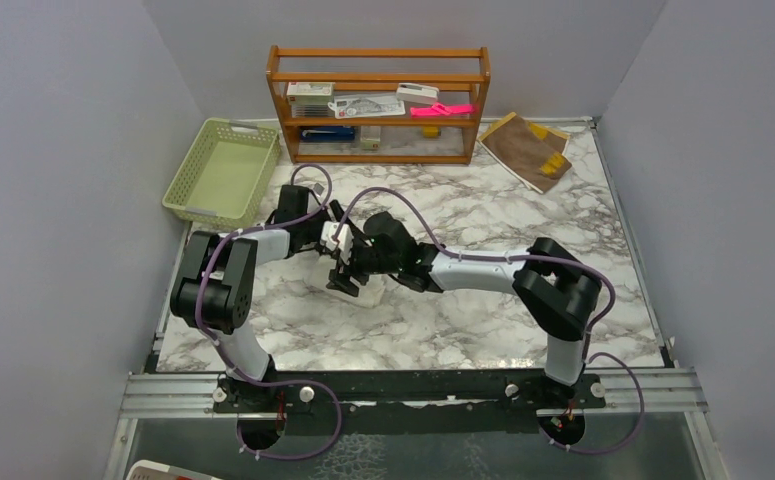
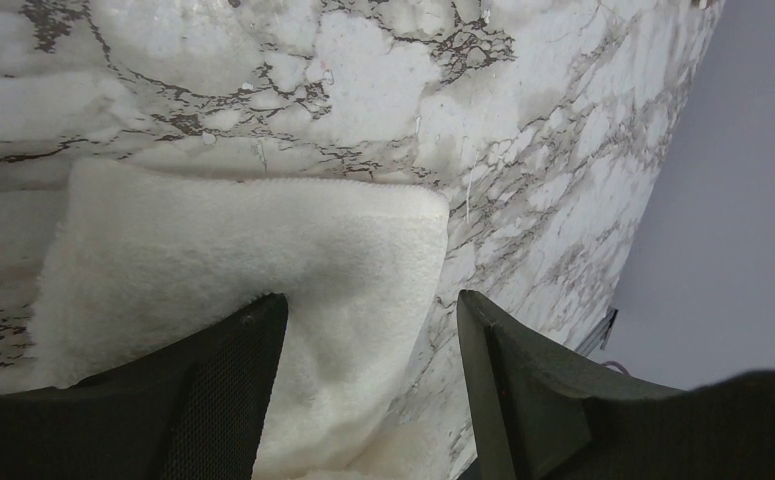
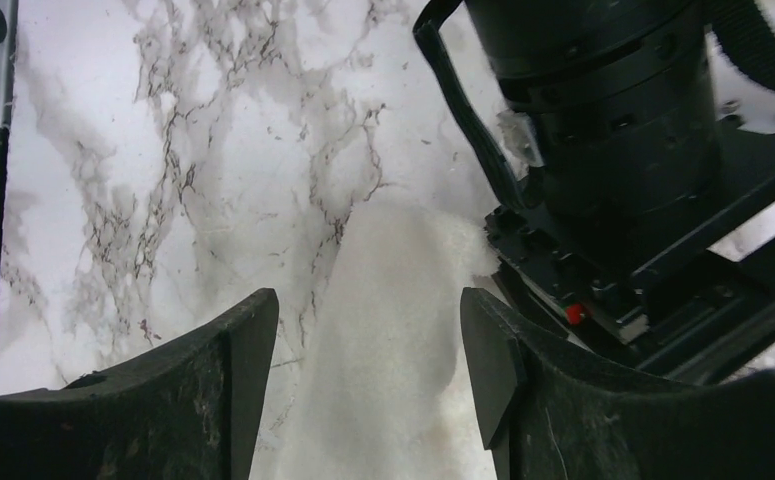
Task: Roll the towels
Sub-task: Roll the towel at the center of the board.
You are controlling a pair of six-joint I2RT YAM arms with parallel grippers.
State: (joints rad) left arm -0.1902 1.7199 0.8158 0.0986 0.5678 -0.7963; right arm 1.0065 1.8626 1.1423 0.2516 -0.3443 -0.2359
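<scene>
The cream-white towel lies on the marble table, folded into a thick strip. In the top view only a small part of it shows under the two grippers. My left gripper is open and low over the towel's end, with its left finger on the cloth. My right gripper is open with the towel strip running between its jaws. Both grippers meet mid-table, left and right. The brown towel with mustard-yellow patches lies flat at the back right.
A wooden shelf with small items stands at the back centre. A green basket sits at the back left. Grey walls close in three sides. The left wrist body is close in front of my right gripper.
</scene>
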